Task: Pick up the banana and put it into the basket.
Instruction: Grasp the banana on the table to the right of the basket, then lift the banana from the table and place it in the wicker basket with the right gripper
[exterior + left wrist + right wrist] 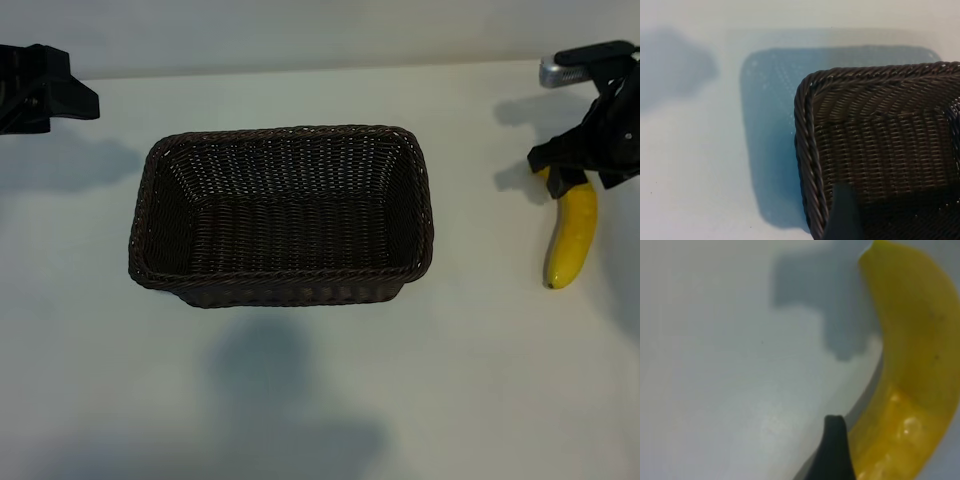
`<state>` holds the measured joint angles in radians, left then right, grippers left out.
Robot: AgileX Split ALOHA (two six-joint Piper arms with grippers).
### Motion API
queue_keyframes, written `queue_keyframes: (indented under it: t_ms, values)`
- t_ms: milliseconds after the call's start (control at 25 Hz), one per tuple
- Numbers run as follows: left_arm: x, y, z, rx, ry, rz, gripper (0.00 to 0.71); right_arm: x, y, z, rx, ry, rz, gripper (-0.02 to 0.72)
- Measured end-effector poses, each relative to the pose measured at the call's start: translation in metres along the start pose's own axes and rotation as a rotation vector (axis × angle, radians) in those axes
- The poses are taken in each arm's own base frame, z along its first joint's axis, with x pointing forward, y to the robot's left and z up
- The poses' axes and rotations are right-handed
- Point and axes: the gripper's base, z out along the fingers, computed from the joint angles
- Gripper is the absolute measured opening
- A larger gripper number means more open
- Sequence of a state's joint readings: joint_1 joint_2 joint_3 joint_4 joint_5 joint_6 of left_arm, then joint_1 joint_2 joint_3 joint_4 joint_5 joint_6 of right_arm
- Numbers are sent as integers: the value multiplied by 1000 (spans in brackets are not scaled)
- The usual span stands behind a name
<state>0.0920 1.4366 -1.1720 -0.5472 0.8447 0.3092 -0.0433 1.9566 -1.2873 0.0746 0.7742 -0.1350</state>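
While the curved bright-yellow banana (572, 236) lay on the white table (320, 400), well right of the dark-brown woven wicker basket (282, 283), the right gripper (575, 175) hovered spread, unladen, over its far end; gripping there risked the fruit swivelling. The left gripper (45, 95) sat parked, jaws apart.

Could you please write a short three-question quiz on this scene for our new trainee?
1. True or false: the banana already lies inside the basket.
2. Which gripper is over the banana? A) the left gripper B) the right gripper
3. Fill in: the basket holds ____.

Key:
1. False; it lies on the white table, off to the basket's right in the exterior view.
2. B; its open fingers reach down over the banana's far end, while the left arm sits off at the table's far left corner.
3. Nothing; its woven floor is bare.
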Motion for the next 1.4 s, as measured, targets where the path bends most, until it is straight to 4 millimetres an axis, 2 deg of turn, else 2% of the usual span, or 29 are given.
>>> queue_keyframes:
  t_ms: [200,360,680,1400]
  values:
    - [0,0,0,0,1,0,588,3,-1,22,-3,55,2,583]
    - [0,0,0,1,4,0,588,4,-1,25,-4,61,9,571]
    - [1,0,0,2,7,0,588,4,-1,25,-5,60,18,415]
    - [1,0,0,3,8,0,588,7,0,23,-10,94,23,408]
